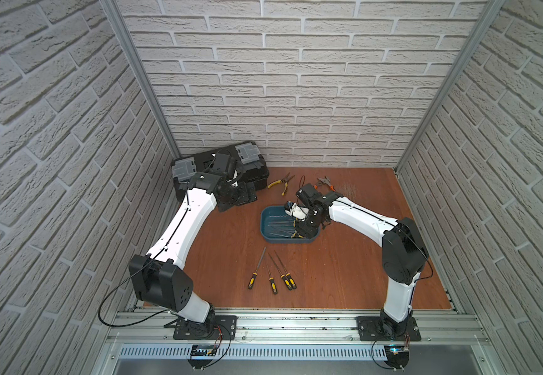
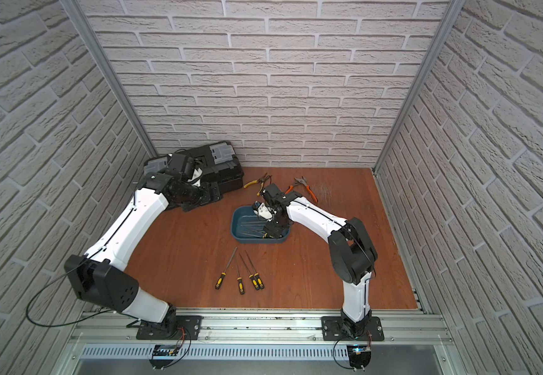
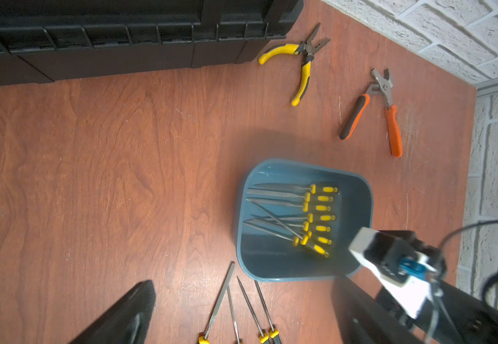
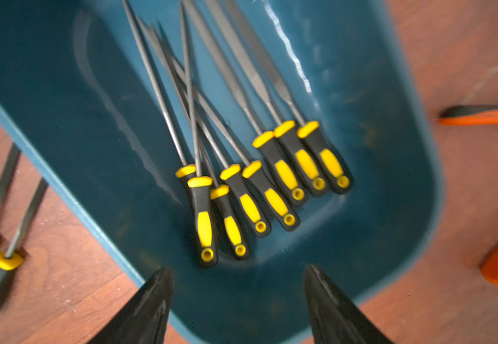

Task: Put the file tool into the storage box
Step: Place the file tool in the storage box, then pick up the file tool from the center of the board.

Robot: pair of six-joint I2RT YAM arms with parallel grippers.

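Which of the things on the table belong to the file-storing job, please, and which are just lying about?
Job: storage box; boxed files; four loose files on the table; right gripper, open over the box.
Lying about: black toolbox; yellow pliers; orange pliers.

Teal storage box [image 3: 271, 262]: shallow, open-topped, rounded corners, sitting flat mid-table. Inside it are eight files [image 4: 250, 205] with black-and-yellow handles bunched at one end. Their grey blades point the same way, and several cross. Four loose files [image 1: 273, 285] lie on the table near the box, fanned, handles toward the robot bases.
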